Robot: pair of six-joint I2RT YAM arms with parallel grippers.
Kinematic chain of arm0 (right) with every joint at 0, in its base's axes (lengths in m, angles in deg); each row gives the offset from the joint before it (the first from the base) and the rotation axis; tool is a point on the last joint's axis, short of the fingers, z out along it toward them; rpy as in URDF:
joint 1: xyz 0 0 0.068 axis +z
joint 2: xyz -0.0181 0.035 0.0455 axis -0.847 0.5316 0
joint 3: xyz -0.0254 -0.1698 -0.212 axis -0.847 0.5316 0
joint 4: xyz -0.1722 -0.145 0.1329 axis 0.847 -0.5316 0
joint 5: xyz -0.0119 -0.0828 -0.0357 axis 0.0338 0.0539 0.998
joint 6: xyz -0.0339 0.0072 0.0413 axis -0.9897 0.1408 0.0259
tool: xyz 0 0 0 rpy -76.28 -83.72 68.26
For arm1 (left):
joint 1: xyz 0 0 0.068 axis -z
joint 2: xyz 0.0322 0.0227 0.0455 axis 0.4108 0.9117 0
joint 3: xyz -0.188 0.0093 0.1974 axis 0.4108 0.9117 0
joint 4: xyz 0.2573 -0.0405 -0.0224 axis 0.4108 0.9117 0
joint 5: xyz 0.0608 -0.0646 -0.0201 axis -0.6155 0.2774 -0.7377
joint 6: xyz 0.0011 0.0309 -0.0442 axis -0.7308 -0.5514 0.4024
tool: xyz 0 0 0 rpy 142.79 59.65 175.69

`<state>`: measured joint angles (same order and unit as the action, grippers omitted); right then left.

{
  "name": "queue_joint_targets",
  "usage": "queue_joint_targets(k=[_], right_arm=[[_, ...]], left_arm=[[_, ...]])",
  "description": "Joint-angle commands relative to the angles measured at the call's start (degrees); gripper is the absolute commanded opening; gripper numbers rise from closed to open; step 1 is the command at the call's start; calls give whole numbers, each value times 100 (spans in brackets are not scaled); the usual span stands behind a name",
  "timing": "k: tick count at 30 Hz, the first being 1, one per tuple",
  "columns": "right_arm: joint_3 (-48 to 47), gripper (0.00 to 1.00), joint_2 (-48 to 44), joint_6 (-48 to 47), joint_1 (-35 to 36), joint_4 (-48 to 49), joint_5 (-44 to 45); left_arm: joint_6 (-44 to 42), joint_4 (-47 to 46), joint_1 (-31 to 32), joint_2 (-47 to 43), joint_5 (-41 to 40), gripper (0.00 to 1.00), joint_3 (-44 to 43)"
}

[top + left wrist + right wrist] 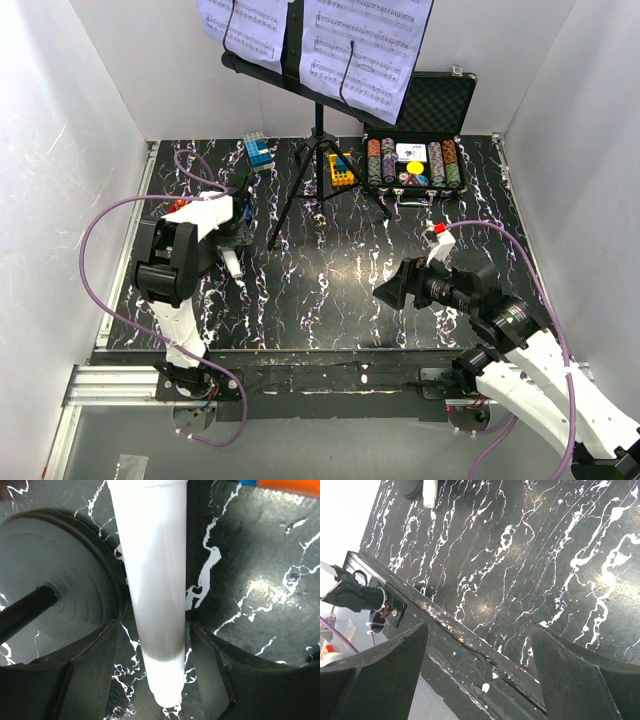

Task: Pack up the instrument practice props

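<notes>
The right gripper (479, 630) hangs with its dark fingers (385, 680) spread wide over the black, white-veined table (535, 545), just above its scuffed front rail (445, 645).

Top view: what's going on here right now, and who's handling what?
The left gripper is down at the microphone on the left side of the table. Its fingers sit open on either side of the white shaft, with the round black base just beside it, and no firm grip shows. The right gripper hangs open and empty over the table's near edge. The music stand stands upright at the back with the sheet music on it, so nothing looks packed.
</notes>
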<state>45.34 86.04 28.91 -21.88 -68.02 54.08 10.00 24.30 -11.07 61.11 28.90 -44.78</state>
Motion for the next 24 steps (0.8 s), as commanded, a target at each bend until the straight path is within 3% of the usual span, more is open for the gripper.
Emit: queue_joint_targets(k=[1,7,14,19,24], right_arm=[[17,91,-116,-57,-6,-34,78],[8,91,-142,-22,-15,0,26],[79,91,-133,13,-6,-8,52],[114,90,-107,31,-15,53,52],[97,89,-28,-109,-6,79,148]], left_arm=[[158,97,-27,-676,429,58,32],[308,9,227,-1379,1132,59,-29],[413,-280,1360,-2337,835,60,-171],[387,-2210,1467,-3566,1255,59,1100],[-25,-4023,1476,-4368,1694,65,2140]])
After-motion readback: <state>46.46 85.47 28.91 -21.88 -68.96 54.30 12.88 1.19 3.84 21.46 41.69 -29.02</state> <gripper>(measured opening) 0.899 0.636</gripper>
